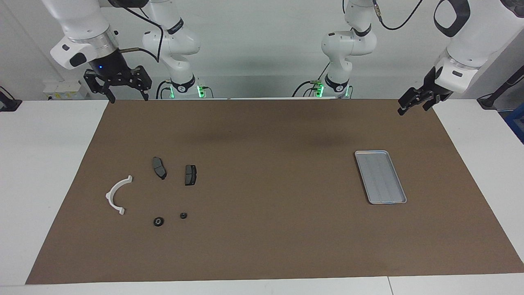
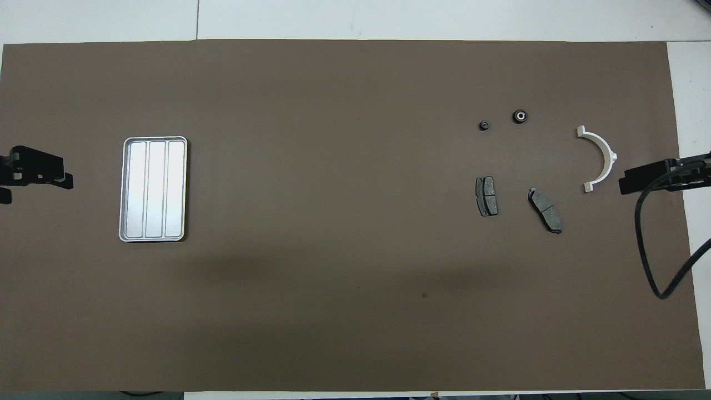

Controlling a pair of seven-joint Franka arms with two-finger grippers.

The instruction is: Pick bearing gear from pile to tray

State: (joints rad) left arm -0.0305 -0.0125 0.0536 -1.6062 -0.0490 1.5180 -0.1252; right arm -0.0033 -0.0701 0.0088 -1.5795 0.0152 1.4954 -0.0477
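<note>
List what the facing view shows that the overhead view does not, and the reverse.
Facing only: both arms' bases and bodies, and the open right gripper and left gripper raised well above the mat.
Overhead only: the tray squarely from above, its ridges plain.
Both: the tray, white bracket, two brake pads and two small black round parts.

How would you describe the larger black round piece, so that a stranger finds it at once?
Start at the brown mat and go to the loose parts toward the right arm's end. Past the white half-ring bracket, farthest from the robots, lie two black round pieces. The larger black round piece shows a pale centre, unlike the smaller one.
</note>
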